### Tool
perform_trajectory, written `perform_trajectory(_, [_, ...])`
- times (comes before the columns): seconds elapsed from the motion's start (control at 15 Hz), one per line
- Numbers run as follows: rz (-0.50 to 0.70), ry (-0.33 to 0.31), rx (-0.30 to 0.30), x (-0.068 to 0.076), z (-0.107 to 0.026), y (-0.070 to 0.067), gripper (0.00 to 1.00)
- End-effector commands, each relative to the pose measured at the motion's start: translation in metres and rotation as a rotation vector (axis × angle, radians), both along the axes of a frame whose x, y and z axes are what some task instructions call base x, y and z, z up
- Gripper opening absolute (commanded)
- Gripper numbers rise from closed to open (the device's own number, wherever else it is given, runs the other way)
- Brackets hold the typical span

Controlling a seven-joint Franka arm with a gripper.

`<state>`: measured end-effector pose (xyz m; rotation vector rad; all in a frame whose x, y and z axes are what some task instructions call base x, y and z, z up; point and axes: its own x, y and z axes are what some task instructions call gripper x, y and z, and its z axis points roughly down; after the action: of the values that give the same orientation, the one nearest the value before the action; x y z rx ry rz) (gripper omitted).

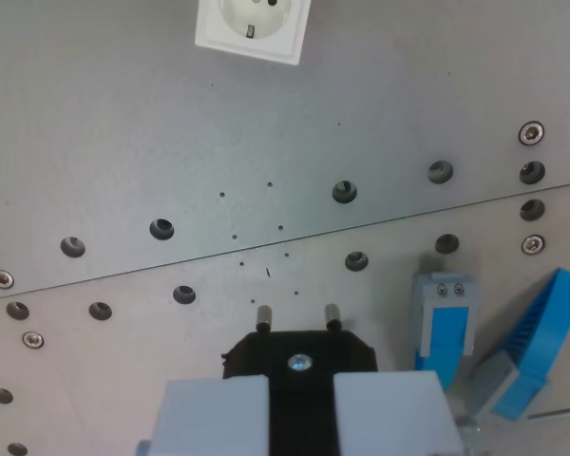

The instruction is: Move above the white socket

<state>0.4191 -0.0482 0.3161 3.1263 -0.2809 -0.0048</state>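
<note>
The claw [301, 413] sat at the bottom centre of the frame, its two pale fingers [214, 413] closed on a black plug [300, 356]. The plug's two metal pins [263, 316] pointed up-frame, toward the grey plate [123, 142].

The socket [253, 27] lay at the top edge, a little left of centre and partly cut off by the frame. It was well apart from the plug, with a stretch of bare plate, a seam and a row of holes between them.

To do the step well, the arm probably needed to travel up-frame and slightly left until the socket sat just ahead of the pins. Keeping the pins level and lined up with the socket's two holes would likely matter more than speed. The socket looked slightly turned in the frame, so a small wrist twist might be needed.

The wrist looked almost straight down on the plate, held clear of it. Blue parts [445, 323] lay at lower right, out of the likely path.
</note>
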Motion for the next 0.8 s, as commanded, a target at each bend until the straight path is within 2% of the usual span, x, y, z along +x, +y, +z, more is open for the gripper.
perform_trajectory(0.07, [-0.022,-0.011,-0.001,0.002,-0.005,0.0,0.0])
perform_trajectory(0.4, [-0.041,-0.027,-0.003,0.006,-0.014,0.0,0.0])
perform_trajectory(0.8, [-0.076,-0.043,-0.003,0.011,-0.032,0.001,0.0])
